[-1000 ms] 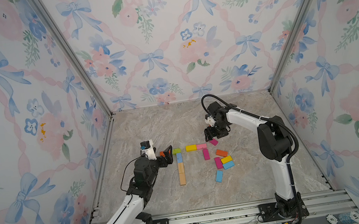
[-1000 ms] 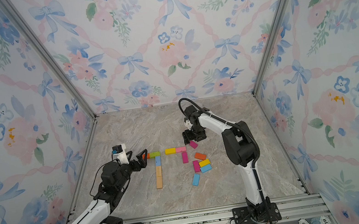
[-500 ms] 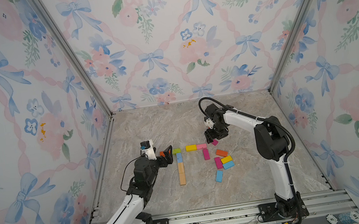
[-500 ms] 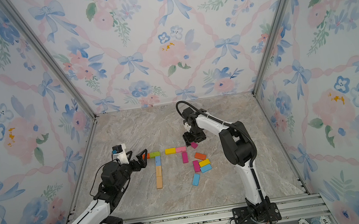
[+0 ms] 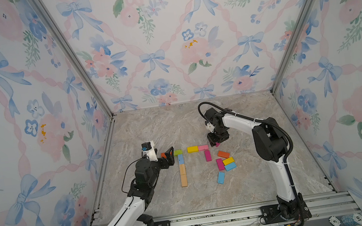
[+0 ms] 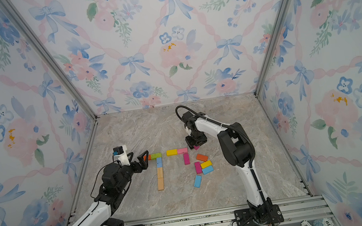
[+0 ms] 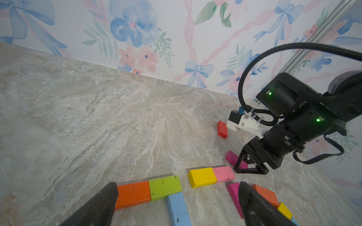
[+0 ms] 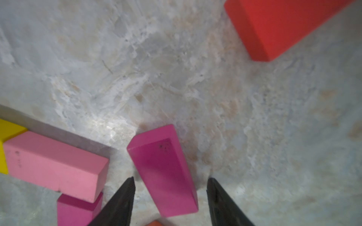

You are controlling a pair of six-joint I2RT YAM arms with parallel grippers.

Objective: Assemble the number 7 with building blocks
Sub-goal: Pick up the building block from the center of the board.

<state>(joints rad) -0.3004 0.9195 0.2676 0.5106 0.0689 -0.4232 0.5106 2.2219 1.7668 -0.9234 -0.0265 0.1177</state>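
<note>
The building blocks lie flat on the marble floor (image 5: 153, 127). One figure has an orange block (image 7: 133, 193), a green block (image 5: 178, 152), a blue block (image 5: 180, 159) and plain wood blocks (image 5: 183, 175) in a column. Beside it lie a yellow block (image 5: 192, 149), a pink block (image 5: 203, 147) and a magenta block (image 5: 207, 155). My right gripper (image 8: 170, 182) is open, down over a slanted magenta block (image 8: 162, 172) that lies between its fingers with gaps on both sides. My left gripper (image 5: 169, 157) stands open by the orange block.
Loose blocks lie near the right arm: orange (image 5: 223, 154), magenta (image 5: 219, 164), yellow (image 5: 228, 161) and two blue (image 5: 230, 166). A red block (image 7: 222, 129) lies further back, behind the right gripper. Flowered walls close in the floor on three sides.
My right gripper has come down and a little leftward over the slanted magenta block, and its jaws have narrowed. The left arm has not moved.
</note>
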